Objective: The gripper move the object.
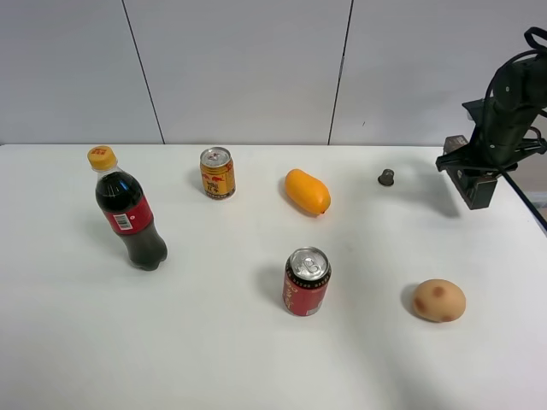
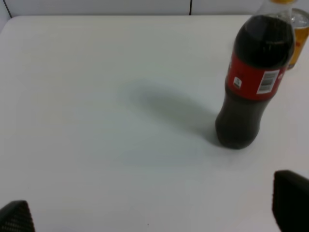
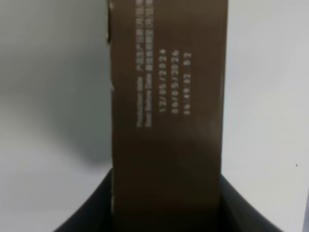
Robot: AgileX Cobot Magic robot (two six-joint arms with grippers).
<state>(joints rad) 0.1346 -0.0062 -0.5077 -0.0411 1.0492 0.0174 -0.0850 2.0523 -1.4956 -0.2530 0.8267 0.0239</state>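
Observation:
My right gripper hangs over the table's far right edge, shut on the dark brown carton, which sits a little above the surface. In the right wrist view the carton fills the middle, with white printed date lettering, clamped between the black fingers of the right gripper. My left gripper is open and empty, with only its two black fingertips showing above bare table. It is out of the exterior view.
On the white table stand a cola bottle, a yellow can and a red can. An orange mango, a small grey cap and a potato lie right of the middle.

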